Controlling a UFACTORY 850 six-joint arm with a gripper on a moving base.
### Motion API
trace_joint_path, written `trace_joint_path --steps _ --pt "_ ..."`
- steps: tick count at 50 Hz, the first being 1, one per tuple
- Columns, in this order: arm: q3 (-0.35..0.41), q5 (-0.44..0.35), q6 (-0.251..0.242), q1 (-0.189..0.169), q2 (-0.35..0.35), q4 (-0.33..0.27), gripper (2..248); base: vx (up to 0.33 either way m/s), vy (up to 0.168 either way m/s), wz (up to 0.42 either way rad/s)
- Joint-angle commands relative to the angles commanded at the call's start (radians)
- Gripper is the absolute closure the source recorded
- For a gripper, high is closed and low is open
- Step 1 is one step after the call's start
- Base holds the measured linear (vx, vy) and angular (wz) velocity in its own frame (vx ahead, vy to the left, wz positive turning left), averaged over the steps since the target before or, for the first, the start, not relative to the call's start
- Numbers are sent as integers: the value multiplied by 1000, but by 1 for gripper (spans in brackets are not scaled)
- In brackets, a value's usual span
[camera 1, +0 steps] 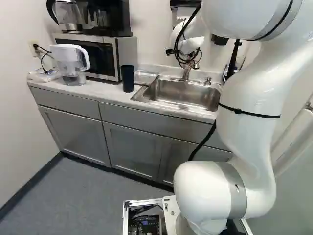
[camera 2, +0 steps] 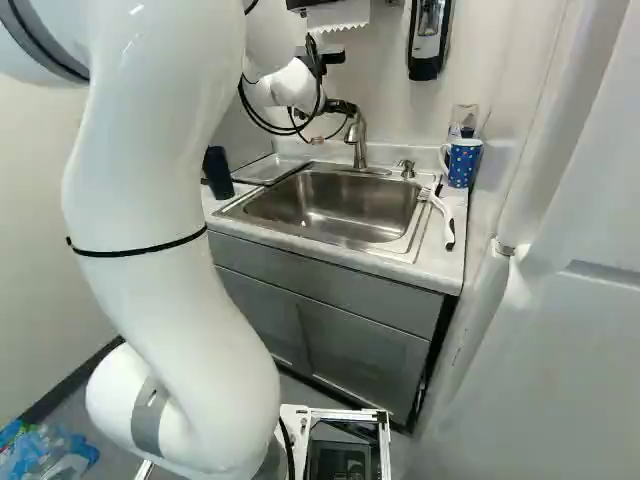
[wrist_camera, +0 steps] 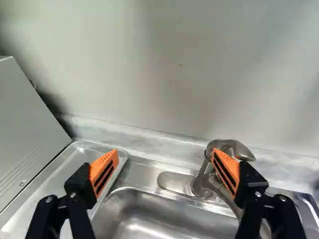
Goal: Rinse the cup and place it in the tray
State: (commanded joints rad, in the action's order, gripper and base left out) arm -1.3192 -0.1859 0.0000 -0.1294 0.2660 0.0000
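My gripper [camera 2: 342, 107] is up at the faucet [camera 2: 356, 135], behind the sink [camera 2: 325, 205]. In the wrist view the gripper [wrist_camera: 166, 170] stands open with nothing held; one orange pad overlaps the faucet [wrist_camera: 202, 181], and whether they touch I cannot tell. A dark blue cup [camera 1: 128, 78] stands upright on the counter left of the sink, near the metal tray [camera 1: 145, 76]. The tray [wrist_camera: 79, 158] lies between the microwave and the sink, with its visible part bare. A blue patterned mug [camera 2: 463, 163] stands right of the sink.
On the left of the counter are a microwave [camera 1: 95, 55] and a white water pitcher [camera 1: 71, 63]. A white-handled brush [camera 2: 442, 212] lies by the sink's right edge. Behind the mug is a clear glass [camera 2: 464, 120]. A soap dispenser [camera 2: 429, 40] hangs on the wall.
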Motion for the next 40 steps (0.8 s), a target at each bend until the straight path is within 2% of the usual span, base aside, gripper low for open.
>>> trace_joint_path --steps 20,40 --pt "-35 -6 0 -6 31 0 3 0 0 0" --pt "-69 -99 0 -16 60 0 3 0 0 0"
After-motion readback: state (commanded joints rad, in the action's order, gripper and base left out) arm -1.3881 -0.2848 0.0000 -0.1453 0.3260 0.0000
